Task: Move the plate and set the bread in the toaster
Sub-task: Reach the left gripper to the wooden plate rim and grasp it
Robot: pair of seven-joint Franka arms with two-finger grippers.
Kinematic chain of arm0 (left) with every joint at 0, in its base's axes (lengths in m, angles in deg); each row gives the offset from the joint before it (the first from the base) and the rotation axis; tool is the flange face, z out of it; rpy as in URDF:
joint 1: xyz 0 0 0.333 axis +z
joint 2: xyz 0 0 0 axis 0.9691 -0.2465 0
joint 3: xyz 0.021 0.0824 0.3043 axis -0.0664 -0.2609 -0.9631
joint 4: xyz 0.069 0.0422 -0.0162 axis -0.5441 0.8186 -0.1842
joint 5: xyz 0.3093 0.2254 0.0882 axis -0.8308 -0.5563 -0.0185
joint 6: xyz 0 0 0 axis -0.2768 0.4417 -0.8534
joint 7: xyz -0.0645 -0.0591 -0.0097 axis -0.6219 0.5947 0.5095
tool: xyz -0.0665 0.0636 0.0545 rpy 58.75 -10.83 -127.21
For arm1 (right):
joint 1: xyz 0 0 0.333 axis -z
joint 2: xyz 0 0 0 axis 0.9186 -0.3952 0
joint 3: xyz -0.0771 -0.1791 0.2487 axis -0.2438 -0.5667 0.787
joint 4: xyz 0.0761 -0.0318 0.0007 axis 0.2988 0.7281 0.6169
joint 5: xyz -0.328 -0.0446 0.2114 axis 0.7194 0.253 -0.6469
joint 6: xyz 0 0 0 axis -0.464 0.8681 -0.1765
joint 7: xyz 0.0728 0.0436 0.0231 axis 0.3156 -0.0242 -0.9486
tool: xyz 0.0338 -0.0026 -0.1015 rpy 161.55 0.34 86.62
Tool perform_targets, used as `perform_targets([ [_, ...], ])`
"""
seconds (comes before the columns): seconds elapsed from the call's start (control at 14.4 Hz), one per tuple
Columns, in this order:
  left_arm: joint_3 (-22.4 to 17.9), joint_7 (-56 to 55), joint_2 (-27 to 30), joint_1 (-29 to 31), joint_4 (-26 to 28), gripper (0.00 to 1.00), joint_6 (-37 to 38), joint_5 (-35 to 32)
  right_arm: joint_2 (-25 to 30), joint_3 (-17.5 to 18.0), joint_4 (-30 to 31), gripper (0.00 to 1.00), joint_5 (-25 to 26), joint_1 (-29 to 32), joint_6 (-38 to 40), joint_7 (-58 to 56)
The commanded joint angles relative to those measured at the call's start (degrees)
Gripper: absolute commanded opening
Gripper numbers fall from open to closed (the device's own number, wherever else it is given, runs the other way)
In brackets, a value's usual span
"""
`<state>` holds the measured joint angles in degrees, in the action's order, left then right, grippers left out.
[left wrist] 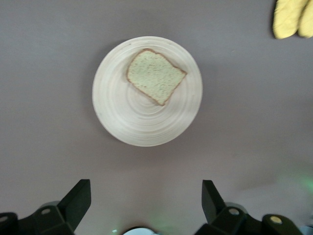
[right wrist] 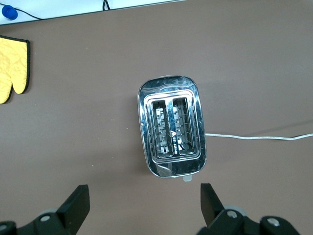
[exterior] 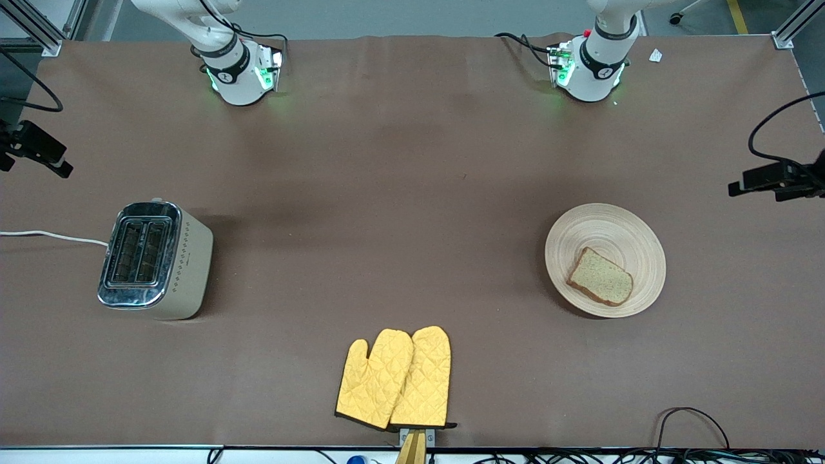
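Observation:
The round light-beige wooden plate (exterior: 606, 259) lies toward the left arm's end of the table, with the speckled bread slice (exterior: 601, 276) flat on it. Both show in the left wrist view: plate (left wrist: 122, 122), bread (left wrist: 155, 76). My left gripper (left wrist: 145, 200) hangs high over the table near the plate, open and empty. The cream toaster (exterior: 156, 259) with a chrome top stands toward the right arm's end, both slots empty (right wrist: 172, 126). My right gripper (right wrist: 145, 203) hangs high over the table near the toaster, open and empty. Both grippers show in the front view.
Two yellow oven mitts (exterior: 394, 377) lie near the front edge at the table's middle. The toaster's white cord (exterior: 51, 236) runs off the right arm's end. My black grippers hang over both table ends.

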<state>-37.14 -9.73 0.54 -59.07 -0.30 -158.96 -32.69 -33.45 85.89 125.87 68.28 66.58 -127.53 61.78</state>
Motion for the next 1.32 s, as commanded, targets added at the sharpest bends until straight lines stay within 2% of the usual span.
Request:
perform_targets([
  [0.0, 0.3, 4.7, -3.0, 3.7, 0.3, 0.95, 0.6, 5.9, -0.4, -0.2, -0.9, 1.00, -1.0, -0.2, 0.5, -0.4],
  [0.07, 0.3, 6.8, -5.7, 5.3, 0.2, 0.95, 0.3, 7.8, -0.4, -0.2, -0.9, 1.00, -1.0, -0.2, 0.5, -0.4],
  [0.14, 0.3, 9.2, -9.3, 6.6, 0.2, 1.00, -0.3, 9.7, -0.4, -0.3, -0.9, 1.00, -1.0, -0.2, 0.5, -0.4],
  [0.35, 0.4, 16.2, -18.1, 7.4, 0.2, 1.00, -6.3, 11.9, -0.4, -0.3, -1.0, 1.00, -1.0, -0.1, 0.5, -0.5],
  [0.56, 0.3, 20.1, -26.3, 9.1, 0.0, 1.00, -7.1, 16.7, -0.4, -0.3, -1.0, 1.00, -1.0, -0.1, 0.5, -0.5],
  [0.77, 0.3, 24.8, -30.2, 9.0, -0.3, 1.00, -10.1, 16.4, -0.4, -0.3, -1.0, 1.00, -1.0, -0.1, 0.6, -0.4],
  [1.25, 0.3, 31.1, -35.2, 10.8, -0.3, 1.00, -11.8, 16.3, -0.4, -0.3, -1.0, 1.00, -1.0, -0.1, 0.6, -0.5],
])
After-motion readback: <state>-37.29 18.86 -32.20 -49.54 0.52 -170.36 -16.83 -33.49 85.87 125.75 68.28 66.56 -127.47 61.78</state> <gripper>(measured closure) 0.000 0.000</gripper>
